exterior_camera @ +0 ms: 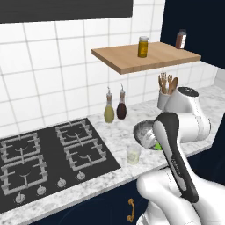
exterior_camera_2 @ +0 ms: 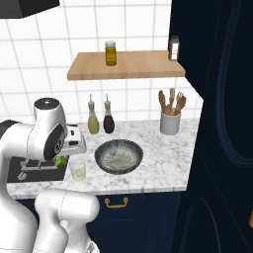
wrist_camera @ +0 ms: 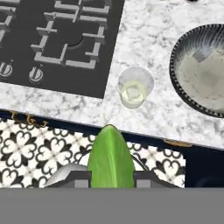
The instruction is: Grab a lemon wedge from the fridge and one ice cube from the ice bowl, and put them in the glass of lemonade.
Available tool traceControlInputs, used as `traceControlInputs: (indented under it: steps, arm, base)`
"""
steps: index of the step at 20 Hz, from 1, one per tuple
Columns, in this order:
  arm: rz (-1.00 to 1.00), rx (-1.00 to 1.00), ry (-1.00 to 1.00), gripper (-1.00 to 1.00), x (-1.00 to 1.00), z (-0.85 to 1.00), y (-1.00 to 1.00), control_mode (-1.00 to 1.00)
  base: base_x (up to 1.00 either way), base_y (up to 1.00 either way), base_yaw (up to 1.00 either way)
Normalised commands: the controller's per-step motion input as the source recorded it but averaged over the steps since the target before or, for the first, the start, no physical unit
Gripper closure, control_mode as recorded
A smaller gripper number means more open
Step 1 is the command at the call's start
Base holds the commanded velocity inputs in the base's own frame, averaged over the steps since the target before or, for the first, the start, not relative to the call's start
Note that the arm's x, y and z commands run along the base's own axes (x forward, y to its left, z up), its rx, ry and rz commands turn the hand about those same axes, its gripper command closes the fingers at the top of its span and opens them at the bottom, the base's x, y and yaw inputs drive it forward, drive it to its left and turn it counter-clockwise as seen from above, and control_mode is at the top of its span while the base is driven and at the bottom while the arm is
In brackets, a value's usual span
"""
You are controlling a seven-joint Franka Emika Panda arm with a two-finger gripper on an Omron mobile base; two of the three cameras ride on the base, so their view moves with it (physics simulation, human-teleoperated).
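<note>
Green lemon wedge (wrist_camera: 110, 156) sits pinched in the end effector (wrist_camera: 111, 177), above the bench's (wrist_camera: 153, 52) front edge, near the glass of lemonade (wrist_camera: 135, 87) and ice bowl (wrist_camera: 183, 87).

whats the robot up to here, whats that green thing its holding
The gripper is shut on the lemon wedge, carrying it above the front edge of the marble counter, near the glass of lemonade. The wedge is not in the glass yet. The ice bowl sits beside the glass with an ice cube inside.
</note>
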Motion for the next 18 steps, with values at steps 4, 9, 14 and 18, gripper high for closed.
traceControlInputs:
  steps: [4,9,14,18]
  arm:
    - [0.42,-0.19,0.43,1.00,0.16,-0.24,0.46,-1.00]
    - [0.31,-0.34,0.13,1.00,0.18,-0.09,0.38,-1.00]
    - [0.33,-0.38,-0.03,1.00,0.11,-0.30,-0.02,-1.00]
    - [0.29,-0.43,0.17,1.00,0.28,-0.38,-0.13,-1.00]
  base:
    - [0.00,0.00,0.00]
    - [0.00,0.00,0.00]
    - [0.00,0.00,0.00]
    - [0.00,0.00,0.00]
